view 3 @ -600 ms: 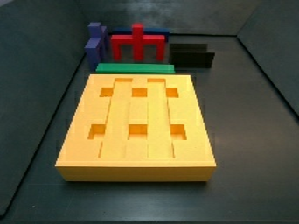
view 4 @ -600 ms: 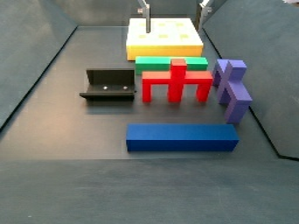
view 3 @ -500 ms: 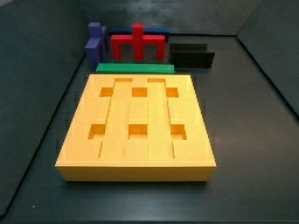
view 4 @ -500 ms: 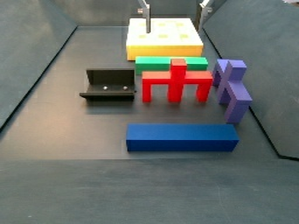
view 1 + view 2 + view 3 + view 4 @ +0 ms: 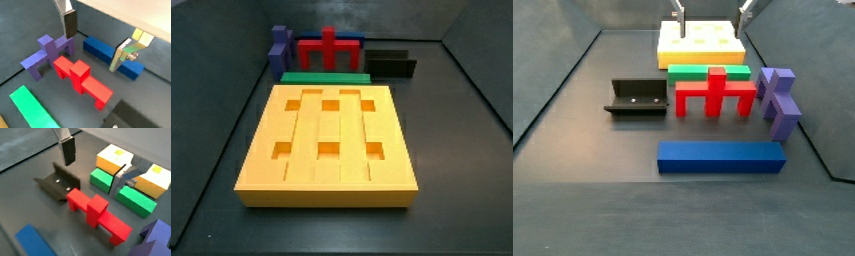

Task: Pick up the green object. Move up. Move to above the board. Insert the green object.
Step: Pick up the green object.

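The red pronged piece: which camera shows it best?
A side view shows the red pronged piece whole from above. Both wrist views show it close under the open gripper, prongs partly foreshortened. In a side view the green bar hides its base.

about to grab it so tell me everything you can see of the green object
The green object is a long, flat, plain bright-green bar, matte like plastic, lying flat on the floor near the board, not touching it. The red piece lies close on its other side. The open gripper hangs above, fingers not touching it.
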Tool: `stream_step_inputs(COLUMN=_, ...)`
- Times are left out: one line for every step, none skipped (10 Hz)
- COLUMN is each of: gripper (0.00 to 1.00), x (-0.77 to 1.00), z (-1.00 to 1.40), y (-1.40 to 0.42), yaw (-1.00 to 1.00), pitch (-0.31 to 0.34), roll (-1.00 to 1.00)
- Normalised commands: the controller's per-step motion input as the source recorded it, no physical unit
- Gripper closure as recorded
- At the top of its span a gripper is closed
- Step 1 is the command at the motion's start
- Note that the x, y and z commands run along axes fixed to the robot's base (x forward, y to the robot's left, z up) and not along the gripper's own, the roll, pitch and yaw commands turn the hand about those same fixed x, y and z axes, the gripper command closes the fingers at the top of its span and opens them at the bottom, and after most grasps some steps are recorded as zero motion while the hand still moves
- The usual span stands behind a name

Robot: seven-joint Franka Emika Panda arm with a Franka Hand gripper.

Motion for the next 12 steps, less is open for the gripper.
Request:
stream_step_inputs(gripper=0.00, x=0.00, z=-0.06, y=-0.20, yaw=-0.80, pitch=-0.201, roll=-0.20)
stream_step_inputs(gripper=0.00, x=0.00, z=-0.04, y=-0.17, yaw=-0.83, pitch=-0.187, roll=-0.19)
stream_step_inputs(gripper=0.00, x=0.00, z=0.00, y=-0.16, yaw=-0.85, pitch=-0.164, roll=-0.19)
stream_step_inputs(gripper=0.00, x=0.00, z=-0.01, y=-0.15, yaw=-0.87, pitch=-0.166, roll=-0.18)
stream_step_inputs(gripper=0.00, x=0.00, z=-0.01, y=-0.15, yaw=-0.89, pitch=-0.147, roll=-0.15)
stream_step_inputs(gripper=0.00, x=0.00, z=-0.07, y=-0.22, yaw=-0.93, pitch=-0.100, roll=-0.05)
stream_step_inputs(gripper=0.00, x=0.00, z=-0.16, y=-0.27, yaw=-0.94, pitch=-0.036, roll=0.00)
stream_step_inputs(gripper=0.00, x=0.00, z=-0.17, y=-0.29, yaw=-0.94, pitch=-0.016, roll=0.00)
stream_step_inputs(gripper=0.00, x=0.01, z=-0.18, y=-0.33, yaw=-0.91, pitch=0.000, roll=0.00)
stream_step_inputs(gripper=0.00, x=0.01, z=-0.18, y=-0.33, yaw=-0.91, pitch=0.000, roll=0.00)
stream_step_inputs(gripper=0.00, x=0.01, z=-0.18, y=-0.33, yaw=-0.92, pitch=0.000, roll=0.00)
stream_step_inputs(gripper=0.00, x=0.01, z=-0.18, y=-0.33, yaw=-0.92, pitch=0.000, roll=0.00)
